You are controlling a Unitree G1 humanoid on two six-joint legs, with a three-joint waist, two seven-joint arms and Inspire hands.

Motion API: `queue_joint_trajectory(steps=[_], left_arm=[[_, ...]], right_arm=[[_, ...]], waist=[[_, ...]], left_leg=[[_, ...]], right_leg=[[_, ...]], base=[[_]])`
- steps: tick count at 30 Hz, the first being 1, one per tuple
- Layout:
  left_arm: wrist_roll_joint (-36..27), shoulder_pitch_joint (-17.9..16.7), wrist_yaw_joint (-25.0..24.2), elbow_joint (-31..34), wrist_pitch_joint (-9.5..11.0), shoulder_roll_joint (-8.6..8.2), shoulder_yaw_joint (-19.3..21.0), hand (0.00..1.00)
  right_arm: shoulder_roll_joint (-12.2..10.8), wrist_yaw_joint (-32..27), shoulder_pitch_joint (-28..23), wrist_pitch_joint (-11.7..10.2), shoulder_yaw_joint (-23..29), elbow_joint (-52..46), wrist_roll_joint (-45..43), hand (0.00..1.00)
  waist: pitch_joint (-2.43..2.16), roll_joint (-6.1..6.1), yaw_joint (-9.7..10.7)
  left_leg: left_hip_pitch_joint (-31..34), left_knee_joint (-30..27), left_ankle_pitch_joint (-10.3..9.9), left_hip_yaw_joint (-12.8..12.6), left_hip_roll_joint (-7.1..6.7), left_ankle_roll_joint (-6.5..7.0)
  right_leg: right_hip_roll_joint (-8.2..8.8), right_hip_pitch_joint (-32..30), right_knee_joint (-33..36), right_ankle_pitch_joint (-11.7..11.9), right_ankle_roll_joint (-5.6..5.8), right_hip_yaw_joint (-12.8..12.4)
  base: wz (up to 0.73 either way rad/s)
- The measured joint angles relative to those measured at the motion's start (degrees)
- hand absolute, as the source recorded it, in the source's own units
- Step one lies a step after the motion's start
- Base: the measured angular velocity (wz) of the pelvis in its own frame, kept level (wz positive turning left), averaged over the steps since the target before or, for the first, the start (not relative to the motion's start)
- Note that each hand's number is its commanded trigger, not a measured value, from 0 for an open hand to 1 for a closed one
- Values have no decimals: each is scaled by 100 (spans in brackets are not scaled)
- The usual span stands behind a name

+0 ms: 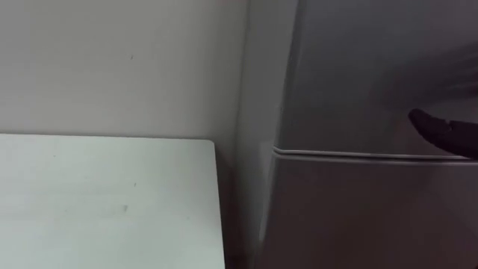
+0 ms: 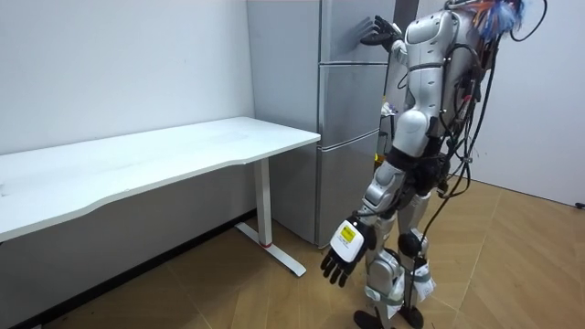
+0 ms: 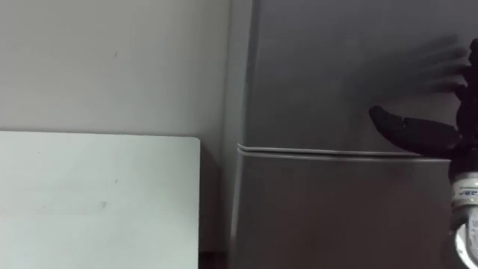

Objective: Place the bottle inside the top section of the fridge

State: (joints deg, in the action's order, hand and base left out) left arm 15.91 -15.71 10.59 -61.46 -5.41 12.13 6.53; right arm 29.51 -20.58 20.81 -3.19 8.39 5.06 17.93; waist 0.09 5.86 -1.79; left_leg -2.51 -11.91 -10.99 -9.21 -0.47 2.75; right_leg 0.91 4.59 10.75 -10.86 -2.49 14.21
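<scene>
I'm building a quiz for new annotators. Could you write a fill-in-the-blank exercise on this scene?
1. The robot's right hand is raised at the ___ door of the grey fridge, just above the seam.
2. Every fridge door in sight is ___.
3. The left hand hangs low beside the robot's leg, its fingers ___.
4. The white table stands on the robot's ___ side.

Missing words: upper; closed; open; left.
</scene>
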Motion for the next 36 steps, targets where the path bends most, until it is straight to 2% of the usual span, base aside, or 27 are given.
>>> queue_joint_trajectory(steps=[3, 6, 10, 14, 18, 24, 32, 36], left_arm=[[-3, 49, -16, 3, -9, 11, -4, 0], [-4, 63, -17, 34, -9, 53, -73, 0], [-4, 60, -50, 45, -11, 74, -110, 0], [-3, 62, -142, 47, -16, 127, -111, 0], [-4, 71, -286, 40, -54, 185, -111, 0], [-6, 73, -342, 11, -169, 188, -114, 0], [-2, 99, -348, 114, -214, 202, -124, 0], [-7, 34, -322, 352, -218, 213, -175, 0]], right_arm=[[1, 0, 150, -59, -75, 310, -169, 0], [10, -6, 283, -53, -156, 575, -290, 0], [39, -9, 423, -45, -258, 913, -332, 0], [39, -31, 518, -49, -311, 1211, -599, 0], [36, -137, 510, -56, -312, 1469, -1114, 0], [33, -219, 511, -94, -320, 1626, -1220, 0], [14, -400, 510, -103, -332, 1649, -1310, 0], [17, -492, 509, -104, -331, 1618, -1095, 0]], waist=[[-9, 25, -3], [-29, 62, -9], [-43, 114, -27], [-31, 170, -53], [-19, 180, -165], [-7, 204, -191], [-15, 186, -208], [-44, 104, -174]], left_leg=[[43, -74, 4, 13, 14, 0], [96, -85, 39, 10, 19, 5], [80, -85, 58, 10, 21, 16], [53, -87, 75, 10, 21, 23], [-5, -84, 74, 13, 18, 24], [-4, -89, 82, 47, 11, 29], [49, -120, 82, 77, 8, 32], [93, -168, 73, 98, 8, 46]], right_leg=[[-2, -9, 12, 9, 17, 10], [-5, -62, 26, 56, -7, 8], [-7, -38, 12, 80, 15, 10], [-5, -13, 11, 94, 26, 26], [-1, 47, -5, 98, 35, 43], [11, 63, -5, 102, 39, 99], [24, 39, -8, 107, 48, 140], [11, 21, -36, 129, 65, 101]], base=[[0], [0], [0], [0], [0], [2], [1], [3]])
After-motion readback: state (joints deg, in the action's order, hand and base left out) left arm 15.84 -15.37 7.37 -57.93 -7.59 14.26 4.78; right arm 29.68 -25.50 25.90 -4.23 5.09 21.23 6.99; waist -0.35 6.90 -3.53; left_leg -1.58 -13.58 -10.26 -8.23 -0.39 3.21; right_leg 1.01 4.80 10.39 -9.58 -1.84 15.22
